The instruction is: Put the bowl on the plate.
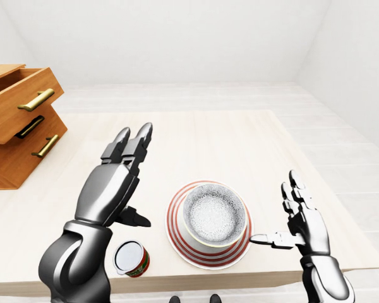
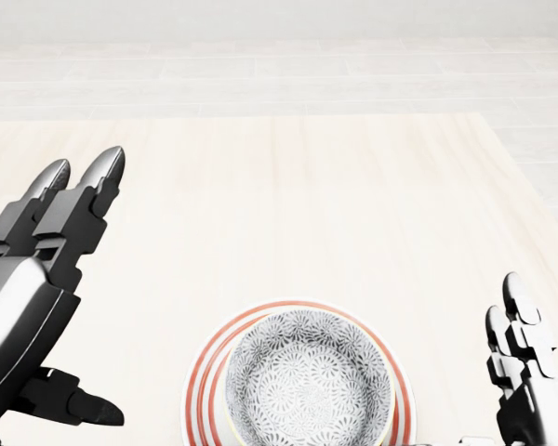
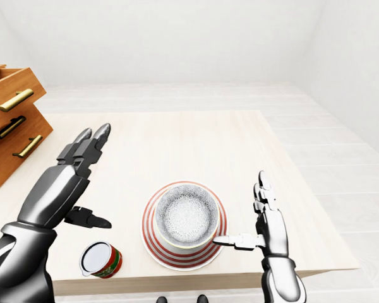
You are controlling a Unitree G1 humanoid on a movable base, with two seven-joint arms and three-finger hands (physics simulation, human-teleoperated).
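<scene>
Bowl [image 1: 215, 214] sits on striped plate [image 1: 177, 235], lower centre of left-eye view, on table [image 1: 240, 145]. Left hand [image 1: 107, 192] hovers left of plate, fingers apart, holding nothing. Right hand [image 1: 306, 221] lower right, fingers apart; thumb tip just beside plate rim, contact unclear.
Head view: bowl on plate at bottom edge, one hand in each lower corner.
Right-eye view: can [image 3: 101, 259] lower left; wooden drawers [image 3: 12, 132] upper left.
</scene>
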